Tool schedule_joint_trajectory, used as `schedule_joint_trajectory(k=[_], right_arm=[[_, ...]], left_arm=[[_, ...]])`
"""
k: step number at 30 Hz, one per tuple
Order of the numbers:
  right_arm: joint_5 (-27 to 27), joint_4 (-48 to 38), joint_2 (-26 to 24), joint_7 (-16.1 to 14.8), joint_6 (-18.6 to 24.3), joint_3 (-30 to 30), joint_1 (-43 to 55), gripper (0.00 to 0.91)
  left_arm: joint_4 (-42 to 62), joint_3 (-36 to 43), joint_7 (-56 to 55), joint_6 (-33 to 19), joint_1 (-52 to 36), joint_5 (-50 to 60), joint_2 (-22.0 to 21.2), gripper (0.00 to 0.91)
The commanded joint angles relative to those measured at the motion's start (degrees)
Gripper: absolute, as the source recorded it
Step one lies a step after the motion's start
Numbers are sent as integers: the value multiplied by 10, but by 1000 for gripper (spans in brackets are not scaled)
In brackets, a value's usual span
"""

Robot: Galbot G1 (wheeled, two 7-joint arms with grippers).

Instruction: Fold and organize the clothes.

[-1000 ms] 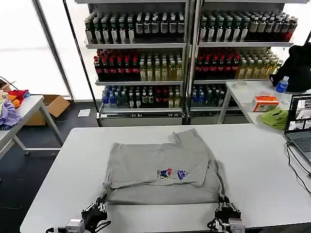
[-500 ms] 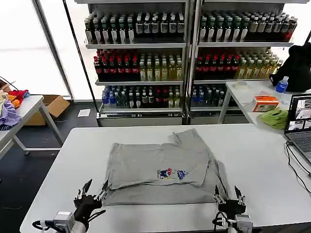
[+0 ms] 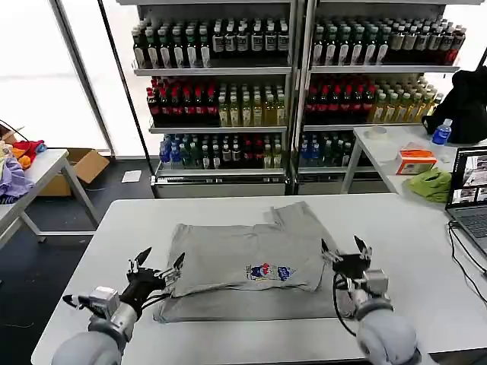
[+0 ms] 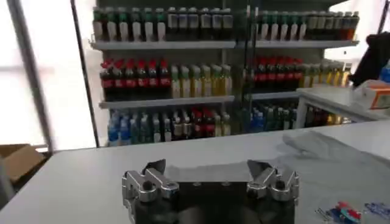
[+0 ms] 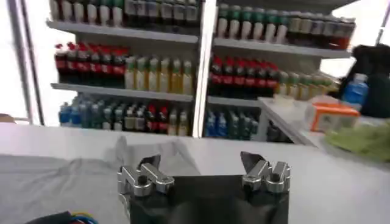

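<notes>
The clothes show as a light grey short-sleeved shirt lying folded in layers on the white table, its small multicoloured chest print facing up. My left gripper hovers open at the shirt's left edge, holding nothing. On the other side, my right gripper hangs open over the right edge, also with nothing in it. In the left wrist view, the left gripper stands wide apart with the shirt off to one side. The right wrist view has the right gripper open above the shirt.
A laptop with cables sits at the table's right edge. Behind it, a second table carries a lime-green cloth and an orange box. Bottle shelves stand behind. A side table with clothes is far left.
Both grippers were shut on the shirt's front corners. They have let go, opened, and risen away from the front edge to the shirt's left and right sides.
</notes>
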Motion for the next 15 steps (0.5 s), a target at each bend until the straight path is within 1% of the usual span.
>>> schedule_joint_trajectory(k=[1, 3, 5, 7, 10, 12, 15], right_arm=[[11, -149, -32, -55, -27, -79, 188, 907], [9, -164, -15, -43, -30, -87, 208, 907], [18, -172, -5, -38, -42, -93, 222, 907], [19, -188, 1, -37, -40, -106, 237, 907], [19, -250, 17, -38, -36, -124, 271, 907], [27, -290, 36, -39, -32, -129, 295, 907], [23, -334, 69, -41, -30, -127, 314, 907]], left_arm=[[169, 67, 28, 7, -187, -56, 52, 907], [190, 81, 21, 14, -206, -55, 49, 907], [225, 95, 18, 19, -226, -50, 45, 907], [246, 112, 16, 19, -245, -45, 40, 907], [280, 134, 16, 23, -274, -28, 28, 907], [301, 144, 14, 24, -285, -18, 22, 907], [327, 153, 12, 26, -300, -11, 14, 907]])
